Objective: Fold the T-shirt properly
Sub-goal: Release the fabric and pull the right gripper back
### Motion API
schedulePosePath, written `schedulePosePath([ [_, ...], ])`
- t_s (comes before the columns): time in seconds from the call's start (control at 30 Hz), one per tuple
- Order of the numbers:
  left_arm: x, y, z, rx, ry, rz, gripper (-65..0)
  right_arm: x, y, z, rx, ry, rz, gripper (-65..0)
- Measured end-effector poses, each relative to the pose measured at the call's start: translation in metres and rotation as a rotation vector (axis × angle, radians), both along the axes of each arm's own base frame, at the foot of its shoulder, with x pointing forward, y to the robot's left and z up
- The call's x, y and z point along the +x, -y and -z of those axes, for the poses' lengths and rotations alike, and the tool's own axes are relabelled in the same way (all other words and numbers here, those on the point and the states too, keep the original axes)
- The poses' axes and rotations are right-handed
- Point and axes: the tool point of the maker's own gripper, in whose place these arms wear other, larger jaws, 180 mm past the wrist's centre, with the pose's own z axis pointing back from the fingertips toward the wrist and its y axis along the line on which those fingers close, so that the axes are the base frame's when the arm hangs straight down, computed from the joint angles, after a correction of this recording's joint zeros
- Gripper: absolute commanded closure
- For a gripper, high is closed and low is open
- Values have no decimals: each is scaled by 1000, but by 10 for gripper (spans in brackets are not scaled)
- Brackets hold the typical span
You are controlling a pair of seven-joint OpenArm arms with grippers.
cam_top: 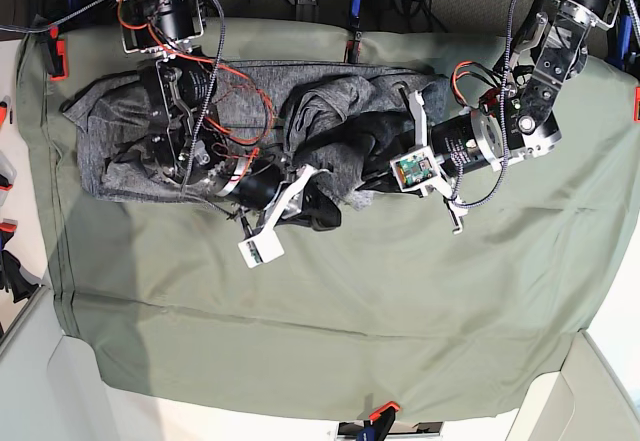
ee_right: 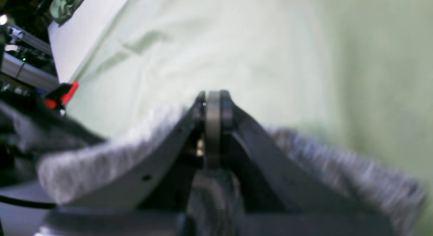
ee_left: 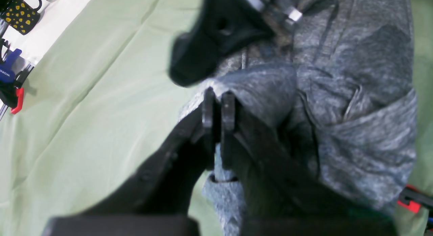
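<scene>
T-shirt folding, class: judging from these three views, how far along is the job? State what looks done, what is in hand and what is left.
Done: the T-shirt lies gathered lengthwise along the far part of the green sheet, rumpled, no neat fold showing.
In hand: the left gripper and right gripper are each shut on grey fabric near the middle.
Left: laying the pinched cloth over, flattening, finishing a tidy fold.
</scene>
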Motion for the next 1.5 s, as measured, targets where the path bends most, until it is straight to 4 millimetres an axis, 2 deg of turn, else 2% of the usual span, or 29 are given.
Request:
schedulePosePath([
  [0.2,1,-4,6,6,-17,-12,0,-17,0,16,4,-48,0,0],
  [0.4,26,-12,12,4,-21,-53,0,-30,-3,21,46,-90,-1,0],
  [0.6,44,-3,23,-39,-60,-94,0,-44,-8,29,63,-136,-14,0],
  [0.77,43,6,35,-71,-102,-109,0,-49,-25,21,130,-161,-26,0],
  [0.9,43,11,37,-84,-112,-112,0,-55,-26,26,132,-179,-25,0],
  [0.93,43,11,36,-86,-112,-112,-29,-57,-26,27,132,-184,-25,0],
  [1.07,43,10,36,-84,-111,-113,-320,-59,-26,29,124,-191,-31,0],
  [1.1,44,8,36,-84,-110,-116,-370,-60,-26,30,122,-192,-32,0],
  [1.13,44,7,35,-82,-109,-117,-394,-60,-25,30,122,-193,-30,0],
  [1.3,41,-1,34,-61,-161,-133,-395,-56,-16,32,113,-193,-8,0],
  [1.5,35,-8,-2,-77,-144,-100,-395,-41,24,32,75,-172,67,0],
])
